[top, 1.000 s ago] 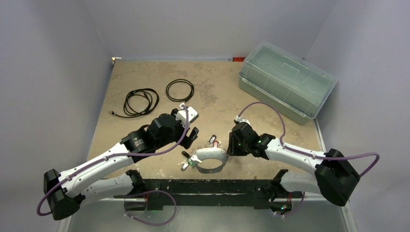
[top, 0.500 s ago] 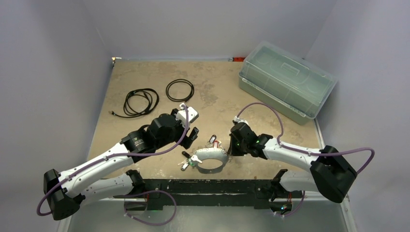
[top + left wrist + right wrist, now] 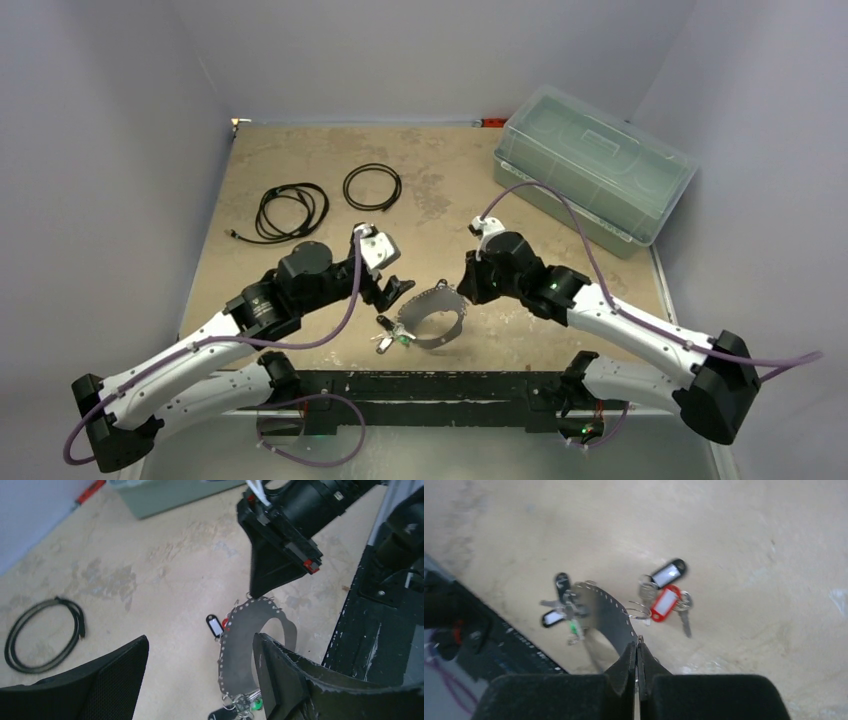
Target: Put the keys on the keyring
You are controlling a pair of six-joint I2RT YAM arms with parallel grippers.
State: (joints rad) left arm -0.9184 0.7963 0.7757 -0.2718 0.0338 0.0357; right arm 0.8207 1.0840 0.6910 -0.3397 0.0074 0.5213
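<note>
The keyring [image 3: 432,312] is a pale band loop with a perforated edge, tilted up off the table near the front. My right gripper [image 3: 466,291] is shut on its rim; in the right wrist view the fingertips [image 3: 637,647] pinch the band [image 3: 605,612]. A bunch of keys with black and green heads [image 3: 566,611] hangs on the band's far end. A red-tagged key [image 3: 664,602] and a black-tagged key [image 3: 667,573] lie on the table beside it. My left gripper [image 3: 394,291] is open and empty just left of the ring, which shows between its jaws [image 3: 246,645].
A clear lidded plastic box [image 3: 592,176] stands at the back right. Two black cable coils [image 3: 372,186] [image 3: 292,210] lie at the back left. A black rail [image 3: 430,385] runs along the table's front edge, close to the ring.
My right gripper has risen and shifted slightly left, tipping the keyring up off the table. My left arm has risen a little, jaws still open.
</note>
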